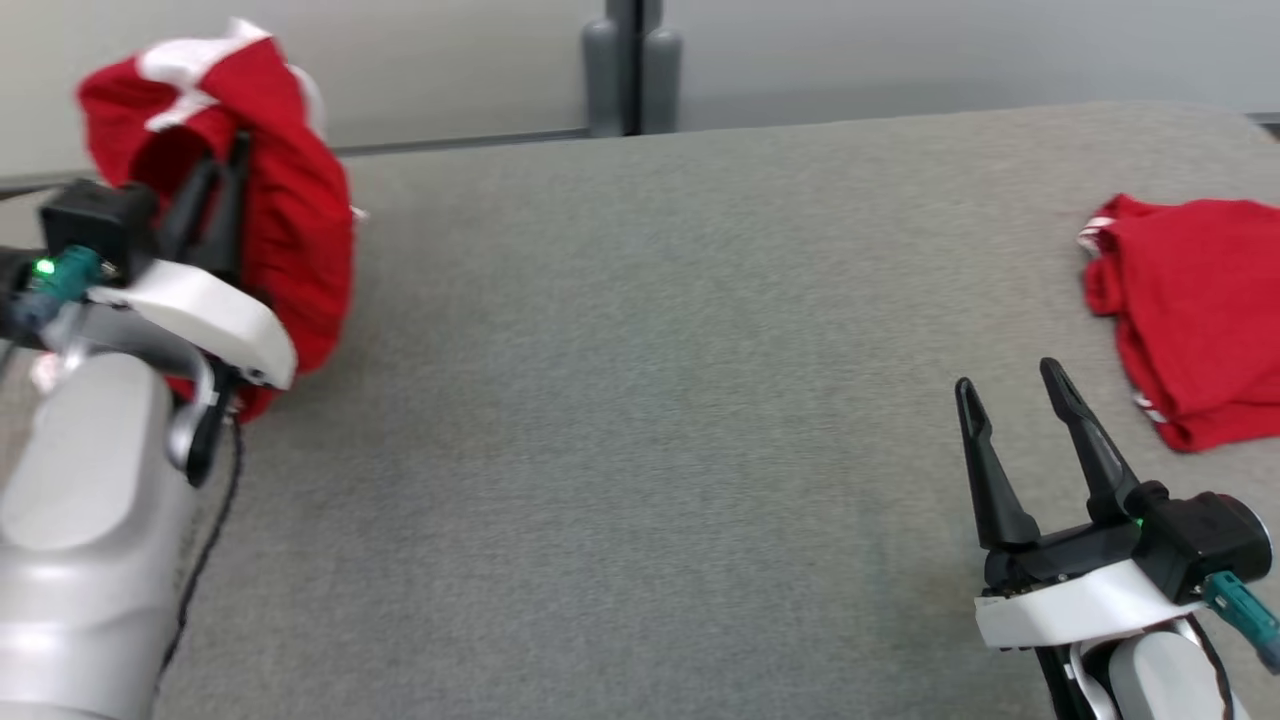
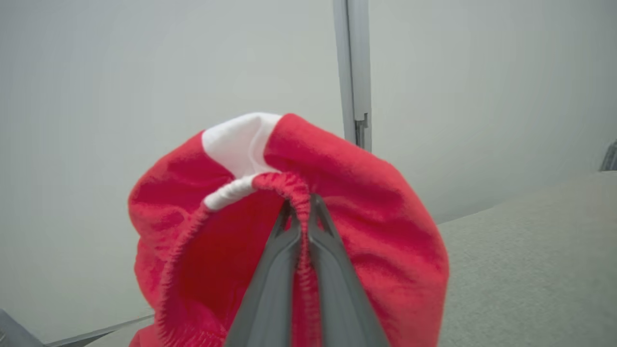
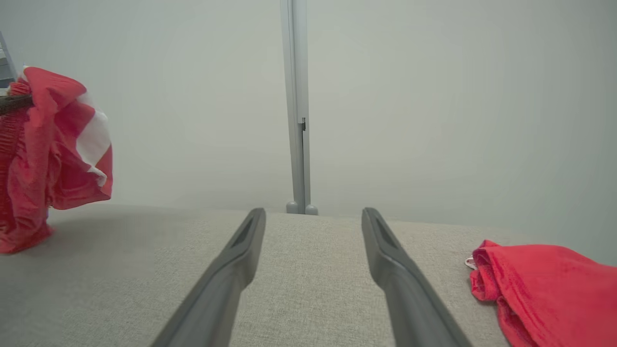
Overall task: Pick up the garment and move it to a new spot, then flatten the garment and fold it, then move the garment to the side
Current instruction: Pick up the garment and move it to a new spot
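Note:
A red garment [image 1: 300,240] with white trim hangs bunched at the far left, lifted above the grey padded table [image 1: 640,400]. My left gripper [image 1: 230,160] is shut on its elastic edge. In the left wrist view the ribbed red hem runs between the closed fingers of the left gripper [image 2: 301,202], and the garment [image 2: 376,193] drapes over them. From the right wrist view the garment [image 3: 58,159] hangs at the left, its lower end touching the table. My right gripper [image 1: 1008,378] stands open at the lower right with nothing between its fingers; the same right gripper [image 3: 313,212] shows low over the table.
A second red garment [image 1: 1190,310] lies folded at the table's right edge, just beyond and to the right of my right gripper; it also shows as a red garment [image 3: 544,279] in the right wrist view. A grey post [image 1: 630,60] stands behind the table's far edge.

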Controlling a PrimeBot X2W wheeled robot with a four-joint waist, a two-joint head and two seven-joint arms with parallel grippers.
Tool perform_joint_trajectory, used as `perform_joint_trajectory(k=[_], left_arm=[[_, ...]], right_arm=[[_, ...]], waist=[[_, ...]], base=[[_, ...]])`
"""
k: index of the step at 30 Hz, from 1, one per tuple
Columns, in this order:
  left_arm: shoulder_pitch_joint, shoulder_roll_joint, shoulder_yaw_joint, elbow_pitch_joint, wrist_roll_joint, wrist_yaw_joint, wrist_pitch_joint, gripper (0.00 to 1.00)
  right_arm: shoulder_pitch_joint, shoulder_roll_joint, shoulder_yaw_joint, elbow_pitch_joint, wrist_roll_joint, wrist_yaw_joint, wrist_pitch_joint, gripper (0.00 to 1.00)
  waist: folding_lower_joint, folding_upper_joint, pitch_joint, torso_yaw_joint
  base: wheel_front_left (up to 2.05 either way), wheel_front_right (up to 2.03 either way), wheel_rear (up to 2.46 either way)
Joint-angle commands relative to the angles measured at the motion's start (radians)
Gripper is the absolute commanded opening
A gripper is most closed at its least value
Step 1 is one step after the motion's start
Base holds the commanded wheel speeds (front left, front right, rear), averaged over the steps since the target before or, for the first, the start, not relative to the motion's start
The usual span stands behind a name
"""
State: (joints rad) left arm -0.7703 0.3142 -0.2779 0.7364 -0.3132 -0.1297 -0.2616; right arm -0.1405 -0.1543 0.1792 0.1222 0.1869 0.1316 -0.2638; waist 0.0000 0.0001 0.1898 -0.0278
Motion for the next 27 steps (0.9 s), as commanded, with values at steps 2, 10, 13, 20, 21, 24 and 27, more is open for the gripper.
perform_joint_trajectory(k=[2, 10, 13, 20, 21, 24, 27], left_arm=[[0.042, -0.003, -0.043, -0.073, -0.009, 0.0, -0.004, 0.0], [0.149, -0.032, -0.229, -0.256, 0.043, 0.0, 0.004, 0.0], [0.209, -0.031, -0.321, -0.264, 0.101, 0.0, 0.008, 0.0], [0.365, -0.056, -0.439, -0.181, 0.143, 0.004, 0.002, 0.0], [0.384, -0.063, -0.437, -0.172, 0.133, 0.011, 0.0, 0.0], [0.44, -0.086, -0.422, -0.158, 0.101, 0.029, -0.002, 1.0], [0.489, -0.106, -0.396, -0.197, 0.086, 0.074, -0.003, 1.0]], right_arm=[[0.014, 0.001, -0.008, -0.007, -0.001, -0.002, -0.001, 1.0], [0.043, 0.016, -0.047, -0.022, 0.002, -0.002, -0.001, 1.0], [0.053, 0.021, -0.058, -0.025, 0.002, -0.002, -0.001, 1.0], [0.07, 0.033, -0.075, -0.029, -0.001, -0.002, -0.001, 1.0], [0.076, 0.032, -0.076, -0.026, -0.001, -0.002, -0.001, 1.0], [0.085, 0.03, -0.082, -0.022, -0.003, -0.002, -0.001, 1.0], [0.103, 0.028, -0.08, -0.019, 0.0, -0.001, -0.001, 1.0]], waist=[[0.0, -0.0001, -0.063, -0.089], [0.0, -0.0001, -0.078, -0.169], [0.0, -0.0001, -0.075, -0.19], [0.0, -0.0001, -0.069, -0.202], [0.0, -0.0001, -0.072, -0.197], [0.0, -0.0001, -0.087, -0.174], [0.0, -0.0001, -0.114, -0.141]], base=[[0.0, 0.0, 0.0], [0.0, 0.0, 0.0], [0.0, 0.0, 0.0], [0.0, 0.0, 0.0], [0.0, 0.0, 0.0], [0.0, 0.0, 0.0], [0.0, 0.0, 0.0]])
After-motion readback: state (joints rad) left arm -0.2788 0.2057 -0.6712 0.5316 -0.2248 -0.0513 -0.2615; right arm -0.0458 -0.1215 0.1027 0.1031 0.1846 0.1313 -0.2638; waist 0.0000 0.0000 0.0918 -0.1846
